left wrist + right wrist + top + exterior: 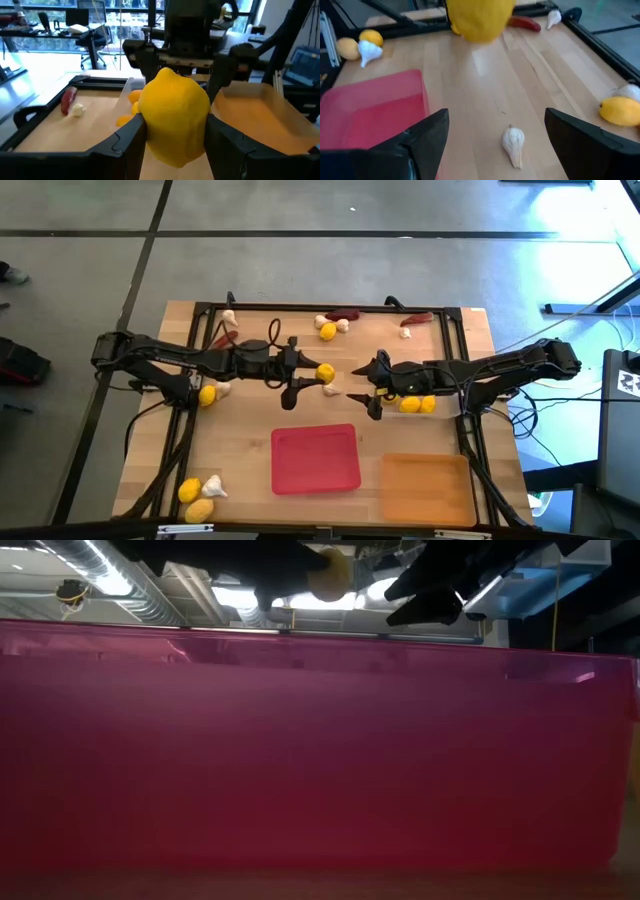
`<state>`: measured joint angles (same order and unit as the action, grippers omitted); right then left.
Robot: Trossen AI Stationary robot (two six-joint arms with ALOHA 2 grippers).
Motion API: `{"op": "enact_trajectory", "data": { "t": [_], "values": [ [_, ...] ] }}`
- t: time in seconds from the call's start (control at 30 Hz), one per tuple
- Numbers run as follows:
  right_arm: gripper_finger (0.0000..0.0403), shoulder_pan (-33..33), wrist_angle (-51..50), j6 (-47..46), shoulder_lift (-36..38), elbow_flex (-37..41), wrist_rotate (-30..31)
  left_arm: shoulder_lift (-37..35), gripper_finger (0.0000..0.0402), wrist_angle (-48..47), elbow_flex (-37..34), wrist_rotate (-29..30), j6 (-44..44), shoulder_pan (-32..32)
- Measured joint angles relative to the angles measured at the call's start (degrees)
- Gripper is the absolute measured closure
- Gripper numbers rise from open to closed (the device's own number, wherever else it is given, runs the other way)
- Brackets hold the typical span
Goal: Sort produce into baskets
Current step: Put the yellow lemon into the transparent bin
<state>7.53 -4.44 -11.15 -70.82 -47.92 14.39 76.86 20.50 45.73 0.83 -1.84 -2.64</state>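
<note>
My left gripper (pixel 312 375) reaches in from the table's left and is shut on a yellow lemon (pixel 174 117) above the table's middle. Facing it from the right, my right gripper (pixel 365 387) stands open above the wood. A garlic bulb (pixel 513 142) lies on the table below and between its fingers, untouched. The red basket (pixel 315 458) sits near the front middle, the orange basket (pixel 425 485) at the front right. The clear basket (pixel 450 408) under the right arm holds lemons (pixel 412 405). My left gripper pinches the lemon by its two opposite sides (pixel 145 122) between its two fingers. The fingers come nearly level from the table's left. The lemon is lifted clear of the table, and in the low view the lemon (pixel 330 570) shows above the red basket's wall.
Loose produce lies around: a lemon, a potato and garlic at the front left (pixel 197 492), a lemon with garlic under the left arm (pixel 207 393), a lemon (pixel 327 332), garlic and chilies (pixel 345 313) along the far edge. A black frame (pixel 330 307) borders the table.
</note>
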Motion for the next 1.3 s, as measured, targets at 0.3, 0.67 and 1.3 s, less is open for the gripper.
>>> {"op": "enact_trajectory", "data": {
  "t": [0.3, 0.67, 1.3],
  "values": [
    [0.0082, 0.3, 2.2, 5.9, 0.0, 0.0, -0.9, 0.6, 0.0233, 0.4, -0.5, 4.0, -1.7, -0.4],
    [0.0082, 3.4, 3.7, 11.6, 0.0, 0.0, 9.0, 2.4, 0.0233, 3.3, -0.5, -0.1, -14.0, -6.7],
    [0.0082, 3.2, 10.6, 14.8, -0.7, 0.0, 4.0, 6.4, 0.0233, 11.5, -0.5, -7.0, -13.7, -4.1]
  ]
}}
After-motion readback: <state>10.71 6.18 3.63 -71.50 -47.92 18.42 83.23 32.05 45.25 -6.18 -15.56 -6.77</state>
